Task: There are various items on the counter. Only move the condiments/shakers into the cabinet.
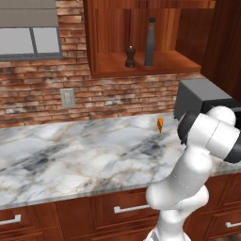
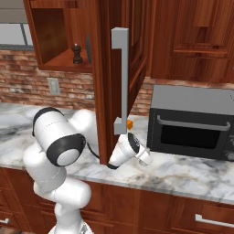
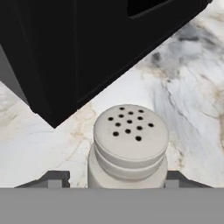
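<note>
Counter (image 1: 70,155): we see veined white marble.
Cabinet (image 1: 141,63): its shelf holds the dark bottle (image 1: 150,42) and the pepper mill (image 1: 130,57).
Microwave (image 2: 192,121): black, standing on the counter.
Pale shaker (image 3: 129,146): standing on the counter between our fingertips (image 3: 54,178).
Gripper (image 3: 111,180): fingers apart, flanking the shaker; we cannot tell if they touch it.
Orange wedge (image 1: 160,124): lying on the counter.

My count: four small items.
One bottle (image 1: 150,42), one mill (image 1: 130,57), one shaker (image 3: 129,146), one orange wedge (image 1: 160,124), one microwave (image 2: 192,121).
</note>
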Tool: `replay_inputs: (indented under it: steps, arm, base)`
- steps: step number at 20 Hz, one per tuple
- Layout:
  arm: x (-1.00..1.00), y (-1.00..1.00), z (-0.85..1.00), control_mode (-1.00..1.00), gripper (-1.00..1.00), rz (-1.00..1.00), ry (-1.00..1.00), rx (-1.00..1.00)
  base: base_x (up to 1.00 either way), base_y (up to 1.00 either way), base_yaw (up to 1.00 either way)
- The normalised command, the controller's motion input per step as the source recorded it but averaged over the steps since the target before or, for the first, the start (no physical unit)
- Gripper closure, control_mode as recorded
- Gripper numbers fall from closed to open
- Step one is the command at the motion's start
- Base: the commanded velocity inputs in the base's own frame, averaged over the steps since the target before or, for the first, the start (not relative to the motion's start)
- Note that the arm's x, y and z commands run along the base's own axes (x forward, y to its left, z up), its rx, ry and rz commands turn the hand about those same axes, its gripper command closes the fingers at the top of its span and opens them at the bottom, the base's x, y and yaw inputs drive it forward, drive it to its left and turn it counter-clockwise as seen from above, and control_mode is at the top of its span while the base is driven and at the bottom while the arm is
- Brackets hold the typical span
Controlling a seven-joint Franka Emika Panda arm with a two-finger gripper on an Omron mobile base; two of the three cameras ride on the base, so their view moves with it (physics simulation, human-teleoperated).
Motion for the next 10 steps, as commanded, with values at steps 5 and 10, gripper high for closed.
replay_inputs:
  steps: [5,10]
  arm:
    - [-0.51,0.09,0.22,-1.0,1.0,0.0,-0.09,0.0]
    - [-0.85,0.16,0.94,-1.0,1.0,0.01,-0.11,0.0]
  base:
    - [0.0,0.0,0.0]
    - [0.0,0.0,0.0]
